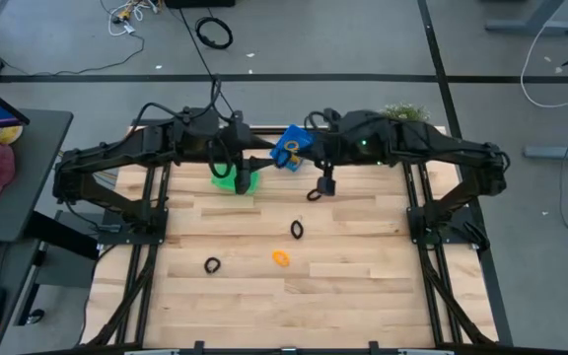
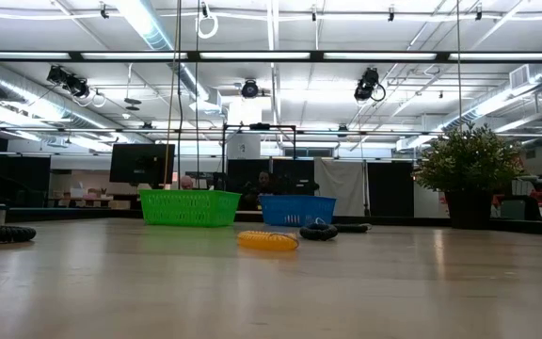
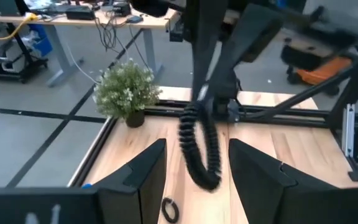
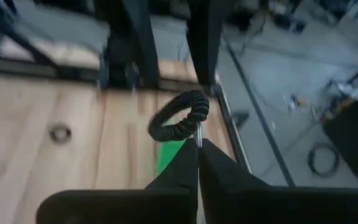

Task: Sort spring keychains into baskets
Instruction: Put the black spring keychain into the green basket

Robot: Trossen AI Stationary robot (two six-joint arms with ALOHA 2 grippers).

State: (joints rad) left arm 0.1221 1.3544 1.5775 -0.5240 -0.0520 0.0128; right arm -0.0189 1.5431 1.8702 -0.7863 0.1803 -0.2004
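My right gripper (image 1: 320, 186) is over the far middle of the table, right of the green basket (image 1: 233, 181) and near the blue basket (image 1: 286, 150), shut on a black spring keychain (image 4: 178, 119). In the left wrist view this keychain (image 3: 199, 151) hangs below the right arm. My left gripper (image 3: 194, 160) is open and empty, above the green basket. Three black keychains (image 1: 297, 229) (image 1: 211, 264) and an orange one (image 1: 280, 258) lie flat on the wood. The low view shows the green basket (image 2: 189, 207), the blue basket (image 2: 296, 209) and the orange keychain (image 2: 267, 240). My right gripper pinches the black keychain by the small metal piece at its end (image 4: 198, 133), between the two fingertips. The fingers (image 4: 185, 165) come from the side, angled partly down. The coiled loop hangs free below them, lifted clear of the table.
A potted plant (image 1: 405, 111) stands at the far right corner of the table. Something orange shows inside the blue basket (image 1: 293, 145). Black frame rails run along the table's left and right sides. Bare wood lies toward the near edge (image 1: 284, 306).
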